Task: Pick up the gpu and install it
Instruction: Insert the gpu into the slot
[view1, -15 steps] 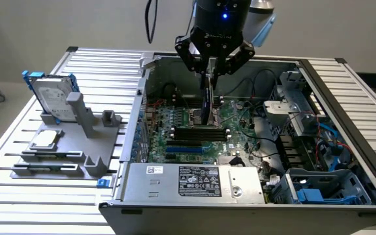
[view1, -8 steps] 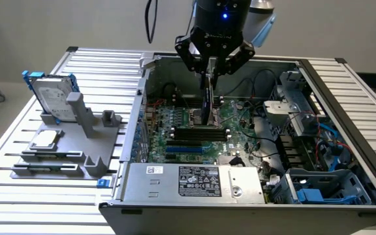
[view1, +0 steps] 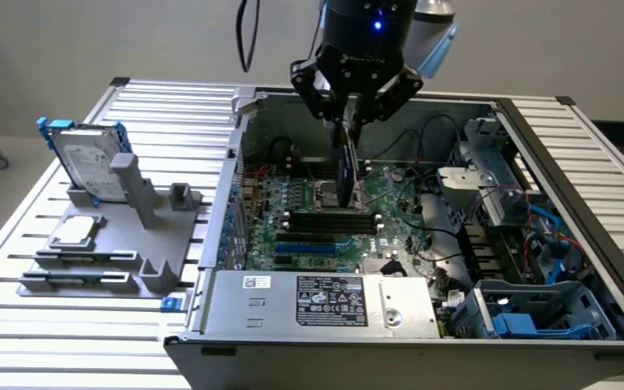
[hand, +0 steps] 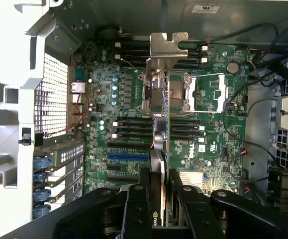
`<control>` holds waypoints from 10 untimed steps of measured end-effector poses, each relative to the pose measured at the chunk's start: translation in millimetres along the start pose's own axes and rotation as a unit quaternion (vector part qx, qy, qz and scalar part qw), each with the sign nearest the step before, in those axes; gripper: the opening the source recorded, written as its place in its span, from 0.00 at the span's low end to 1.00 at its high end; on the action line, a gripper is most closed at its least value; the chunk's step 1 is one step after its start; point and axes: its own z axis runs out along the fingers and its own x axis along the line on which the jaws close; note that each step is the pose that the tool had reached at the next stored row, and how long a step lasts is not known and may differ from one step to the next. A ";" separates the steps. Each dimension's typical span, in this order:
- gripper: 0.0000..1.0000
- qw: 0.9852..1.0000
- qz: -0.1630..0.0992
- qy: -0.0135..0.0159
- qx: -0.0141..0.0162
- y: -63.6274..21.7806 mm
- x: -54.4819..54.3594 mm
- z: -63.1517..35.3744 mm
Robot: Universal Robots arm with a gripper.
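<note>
One gpu [view1: 344,175] is held edge-on over the open computer case [view1: 572,154].

In the upper middle of the exterior view, the gripper [view1: 353,120] is pointed straight down and its jaws are pinched on the upper edge of the gpu, which is hung upright above the green motherboard [view1: 399,231]. In the wrist view, the thin card [hand: 169,50] is seen running out from between the black fingers [hand: 134,211], its silver end bracket at the far end, over the processor socket [hand: 176,94]. At the exterior view's left, a hard drive [view1: 82,158] in a blue frame is stood on a grey fixture [view1: 139,244].
</note>
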 end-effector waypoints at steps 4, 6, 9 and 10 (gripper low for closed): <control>0.26 0.999 -0.036 0.002 0.001 -0.1 -0.1 1.3; 0.26 0.999 -0.054 0.003 0.001 -0.1 -0.1 2.5; 0.26 0.997 -0.081 0.005 0.000 -0.3 -0.1 4.7; 0.26 0.996 -0.091 0.005 -0.001 -0.4 -0.2 5.5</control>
